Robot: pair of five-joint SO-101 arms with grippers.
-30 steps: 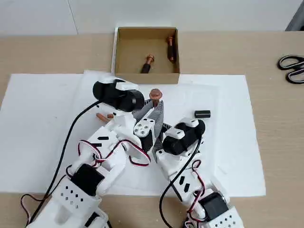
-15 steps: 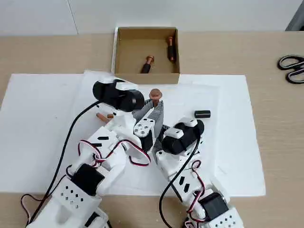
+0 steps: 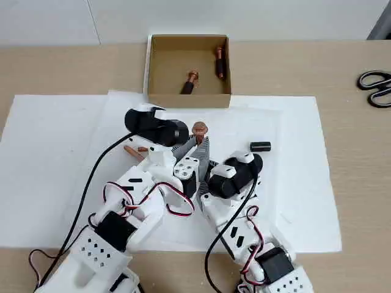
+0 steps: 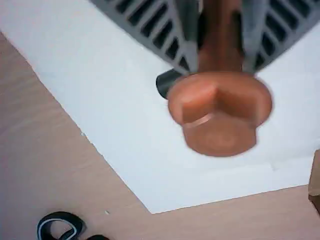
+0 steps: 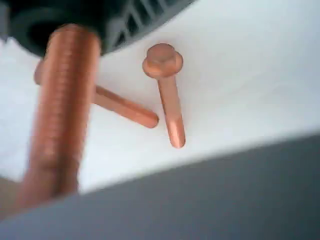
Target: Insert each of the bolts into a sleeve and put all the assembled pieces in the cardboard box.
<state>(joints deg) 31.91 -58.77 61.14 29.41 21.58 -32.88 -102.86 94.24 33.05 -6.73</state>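
Left pincer (image 3: 197, 144) clamps bolt (image 3: 199, 129), head now lower than second ago; shaft tip at mouth of sleeve (image 5: 17, 30); insertion not yet done, pushing it in next.

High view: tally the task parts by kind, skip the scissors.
assembled pieces in cardboard box: 2
loose bolts: 2
held bolt in left claw: 1
loose sleeve: 1
total: 6
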